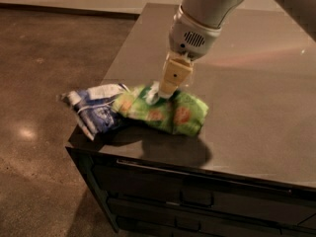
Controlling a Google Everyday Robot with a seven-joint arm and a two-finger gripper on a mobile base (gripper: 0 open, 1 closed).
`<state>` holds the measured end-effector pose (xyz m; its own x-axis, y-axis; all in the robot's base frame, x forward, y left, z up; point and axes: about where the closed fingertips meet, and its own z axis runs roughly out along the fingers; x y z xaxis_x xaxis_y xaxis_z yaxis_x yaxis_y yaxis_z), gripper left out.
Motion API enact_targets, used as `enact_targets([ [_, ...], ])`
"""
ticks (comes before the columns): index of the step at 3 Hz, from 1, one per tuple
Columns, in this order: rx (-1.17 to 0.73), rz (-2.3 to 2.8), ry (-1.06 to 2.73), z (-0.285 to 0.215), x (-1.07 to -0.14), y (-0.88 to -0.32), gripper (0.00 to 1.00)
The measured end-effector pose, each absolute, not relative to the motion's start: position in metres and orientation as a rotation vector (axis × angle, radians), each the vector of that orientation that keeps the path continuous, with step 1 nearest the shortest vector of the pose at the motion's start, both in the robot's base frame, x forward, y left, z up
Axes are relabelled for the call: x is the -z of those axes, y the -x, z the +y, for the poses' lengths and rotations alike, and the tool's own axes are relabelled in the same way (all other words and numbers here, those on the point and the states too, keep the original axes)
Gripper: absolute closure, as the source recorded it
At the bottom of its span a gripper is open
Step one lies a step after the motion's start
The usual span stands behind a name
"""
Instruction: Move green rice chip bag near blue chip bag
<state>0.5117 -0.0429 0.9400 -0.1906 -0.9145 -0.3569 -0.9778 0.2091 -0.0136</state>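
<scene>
The green rice chip bag (168, 112) is lime-green with round orange chip pictures. It is just above the dark countertop (247, 98) near the front left corner. My gripper (159, 94) comes down from above and is opening over the bag's top middle. The blue chip bag (96, 110), dark blue and white and wrinkly, lies on the corner of the counter and sticks out over the left edge. The green bag's left end overlaps or touches the blue bag's right side.
The counter's front edge runs just below both bags, with dark drawers (197, 201) beneath. The brown floor (44, 58) lies to the left of the cabinet. My white arm (207, 9) reaches in from the upper right.
</scene>
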Motion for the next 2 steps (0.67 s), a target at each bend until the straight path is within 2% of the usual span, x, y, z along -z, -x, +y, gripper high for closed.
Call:
enact_targets([
  [1, -0.312, 2.195, 1.782, -0.0409, -0.9399, -0.513, 0.0],
  [2, -0.312, 2.195, 1.782, -0.0409, -0.9399, -0.513, 0.0],
])
